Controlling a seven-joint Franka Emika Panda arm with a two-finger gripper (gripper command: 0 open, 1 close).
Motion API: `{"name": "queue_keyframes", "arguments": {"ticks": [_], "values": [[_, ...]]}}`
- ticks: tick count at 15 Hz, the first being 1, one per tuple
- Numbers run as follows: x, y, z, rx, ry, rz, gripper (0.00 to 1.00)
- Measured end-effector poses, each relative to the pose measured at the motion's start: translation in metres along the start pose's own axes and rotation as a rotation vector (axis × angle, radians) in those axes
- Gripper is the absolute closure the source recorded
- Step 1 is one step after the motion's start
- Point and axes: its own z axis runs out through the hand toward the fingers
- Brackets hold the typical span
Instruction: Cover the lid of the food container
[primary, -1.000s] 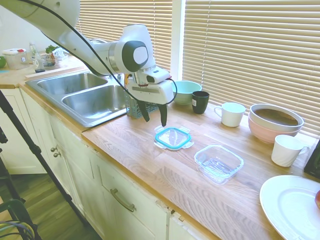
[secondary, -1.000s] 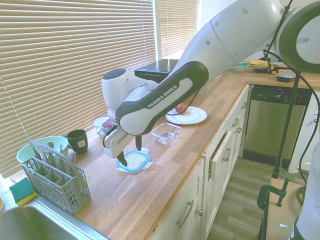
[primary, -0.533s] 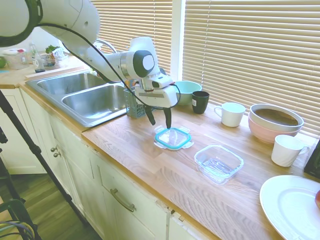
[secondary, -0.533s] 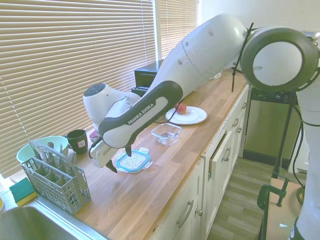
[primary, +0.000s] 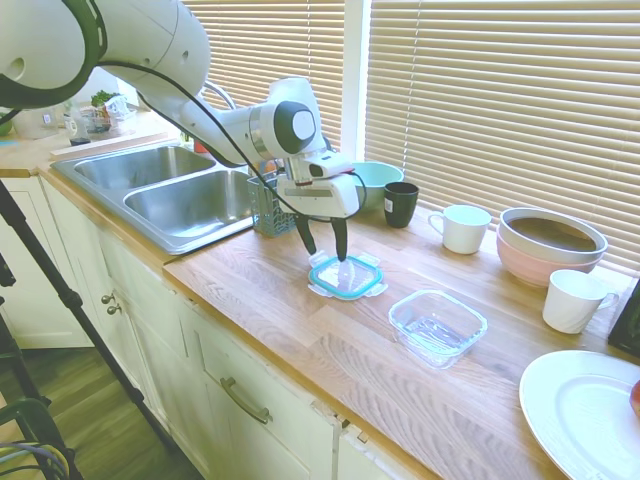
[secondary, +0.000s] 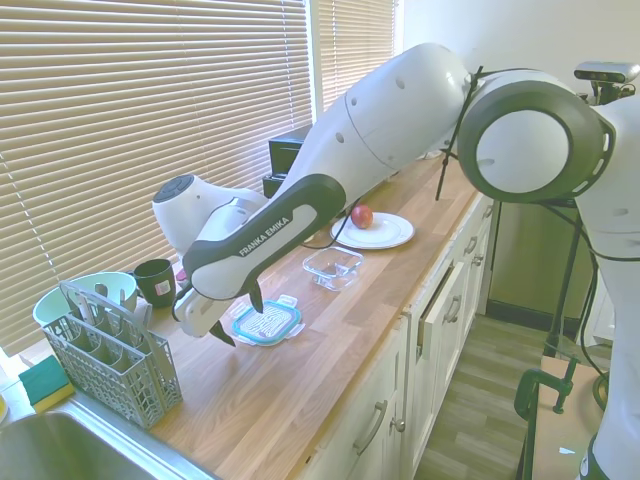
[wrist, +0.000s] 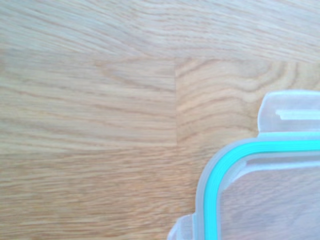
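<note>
1. The white arm reaches over a wooden bench (primary: 300, 300) beside the sink (primary: 180, 195), its claw (primary: 326, 252) lowered to the lid (primary: 346, 277), fingers spread apart and empty, one finger at the lid's sink-side edge and the other over its clear middle.
2. The lid lies flat on the bench, teal rim up; the wrist view shows one corner of it (wrist: 260, 190) and a snap tab against bare wood.
3. The food container (primary: 437, 325) sits open and uncovered just beside the lid, on the side away from the sink, with a gap of bare bench between them.
4. By these views the job has barely begun: the lid is not yet gripped, and it must still be lifted, carried across and set onto the container.
5. Compared with a second ago, the claw has dropped from well above the lid to about its level, and the arm has swung lower over the bench; the lid and container have not moved.
6. Standing by untouched are a teal bowl (primary: 372, 183), a dark cup (primary: 401, 203), a white mug (primary: 464, 228), stacked pink-and-white bowls (primary: 550, 245) and a white plate (primary: 585, 410).
</note>
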Motion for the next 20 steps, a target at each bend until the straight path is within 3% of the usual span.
{"name": "queue_keyframes", "arguments": {"ticks": [12,13,20], "values": [[0.002,0.007,0.012,-0.051,-0.02,0.02,0.0],[0.002,0.007,0.012,-0.055,-0.022,0.021,1.0],[0.004,0.011,0.015,-0.069,-0.044,0.033,1.0]]}}
